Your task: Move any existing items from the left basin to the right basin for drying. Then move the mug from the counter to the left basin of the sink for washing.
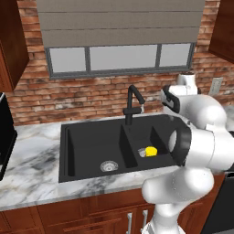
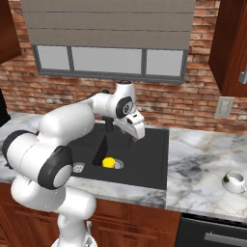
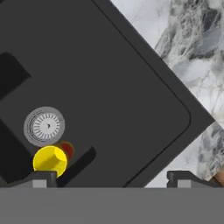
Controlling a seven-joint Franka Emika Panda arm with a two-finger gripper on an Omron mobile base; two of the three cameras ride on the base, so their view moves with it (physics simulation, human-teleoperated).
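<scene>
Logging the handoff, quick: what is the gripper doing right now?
Gripper: open, holding nothing, above the right basin; the yellow cup lies beside the drain.

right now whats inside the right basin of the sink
The right basin holds the small yellow cup, lying beside the round silver drain. The robot's arm covers the sink's right end in the left base view.

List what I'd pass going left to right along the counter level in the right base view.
Robot arm → yellow cup-like object in the right basin → bare marble counter → white mug.
</scene>
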